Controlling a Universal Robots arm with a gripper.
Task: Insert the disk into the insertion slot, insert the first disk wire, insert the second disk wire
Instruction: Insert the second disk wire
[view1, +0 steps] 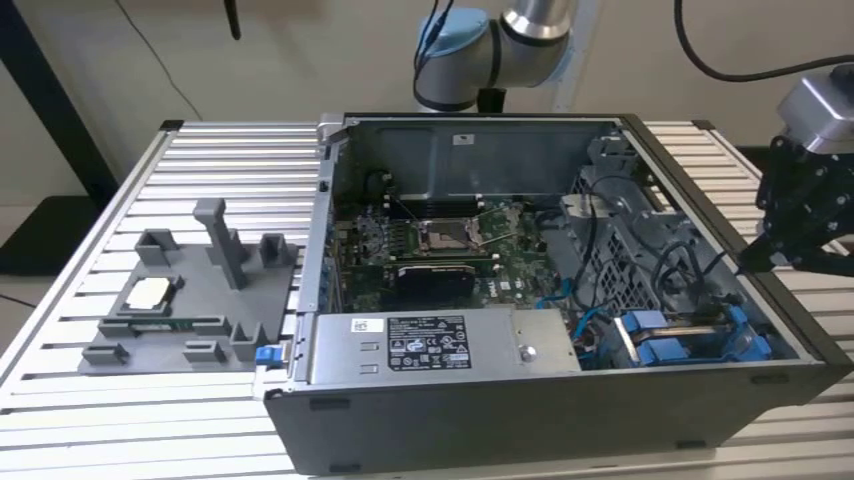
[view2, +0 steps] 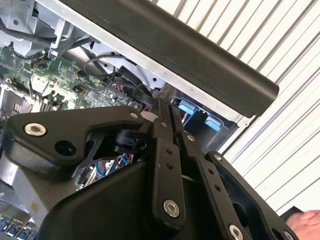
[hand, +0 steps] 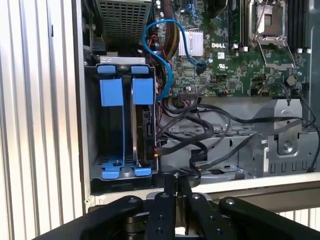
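Nearest the lens in both wrist views are the black jaws, clenched: their two fingers (hand: 163, 210) (view2: 162, 165) are pressed flat together with nothing visible between them. Their tips sit at the pale rim of the open computer case (hand: 240, 189), on its inner side, touching no part inside.

Just past that rim is the insertion slot (hand: 92, 130), a grey bay in the corner of the case. Two bright blue carriers (hand: 111, 93) stand side by side in it. The disk (hand: 148, 132) stands on edge in the slot against the carrier nearer the cables. Only its dark edge shows. It is apart from the jaws.

Beside the disk's edge lies a tangle of black cables (hand: 200, 132), and a blue cable (hand: 165, 65) loops above the slot. Whether any of them is plugged into the disk cannot be told. Farther in are the green motherboard (hand: 240, 65) and its silver socket (hand: 272, 20).

In the exterior view the jaws hang over the case wall on the exterior view's right, near the insertion slot (view1: 667, 340) but clear of it. The silver power supply (view1: 441, 345) lies along the near side. The case rests on a slatted bench (view1: 120, 425), with a grey fixture (view1: 200, 310) well apart on the exterior view's left.
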